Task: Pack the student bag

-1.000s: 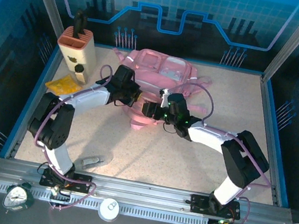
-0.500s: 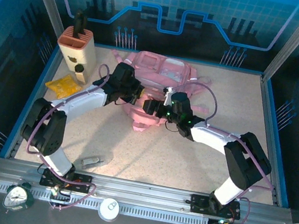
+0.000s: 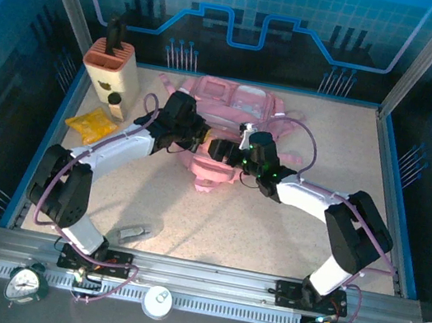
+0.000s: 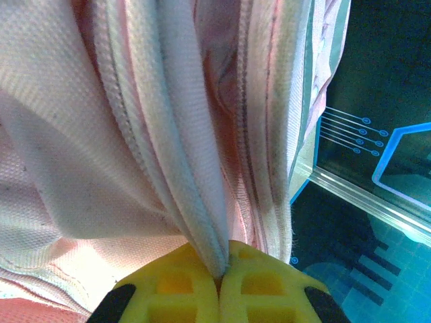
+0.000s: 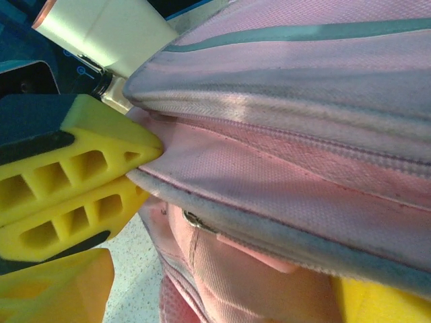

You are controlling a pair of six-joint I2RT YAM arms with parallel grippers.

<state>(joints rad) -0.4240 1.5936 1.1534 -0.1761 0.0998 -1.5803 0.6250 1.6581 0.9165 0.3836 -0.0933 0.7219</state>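
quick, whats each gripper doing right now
left gripper: shut on a fold of the large soft pink fabric backpack.
right gripper: open, jaws wide apart either side of the backpack's edge.

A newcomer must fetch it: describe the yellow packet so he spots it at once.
Look to the table's left edge, where a tall tan holder stands. The packet lies flat just nearer than it. It is small and bright yellow, unlike the big pink bag.

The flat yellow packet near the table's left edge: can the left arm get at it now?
Probably not yet: the left arm's fingers are shut on a fold of the soft pink fabric backpack. The flat yellow packet lies uncovered.
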